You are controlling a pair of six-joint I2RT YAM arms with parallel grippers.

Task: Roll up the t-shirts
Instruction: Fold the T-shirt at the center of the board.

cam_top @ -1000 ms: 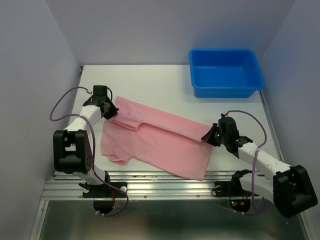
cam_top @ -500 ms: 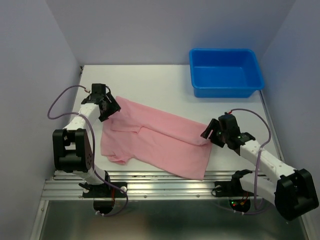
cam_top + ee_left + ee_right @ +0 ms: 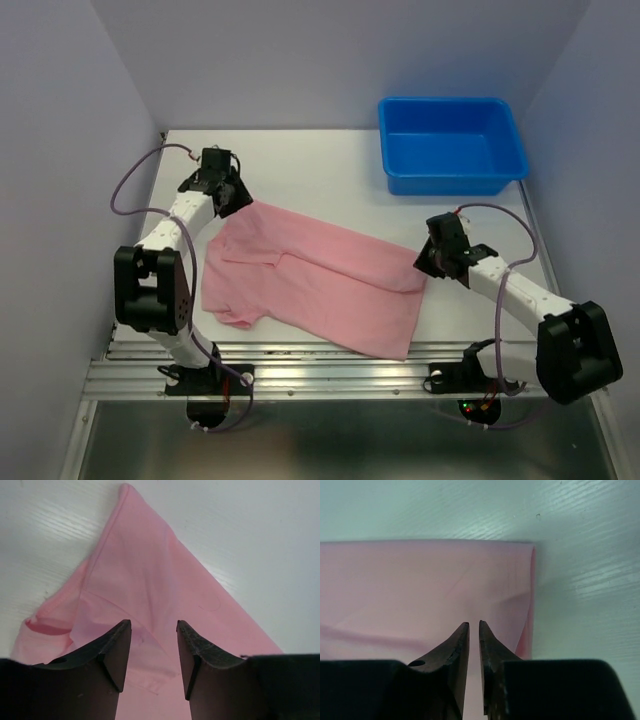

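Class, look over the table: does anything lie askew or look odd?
The pink t-shirt lies skewed across the table, folded over unevenly, one sleeve poking out at its near left corner. The blue bin sits square and upright.

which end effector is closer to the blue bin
Right. The right end effector is at the t-shirt's right edge, in front of the blue bin; the left end effector is at the shirt's far-left corner, well off to the bin's left.
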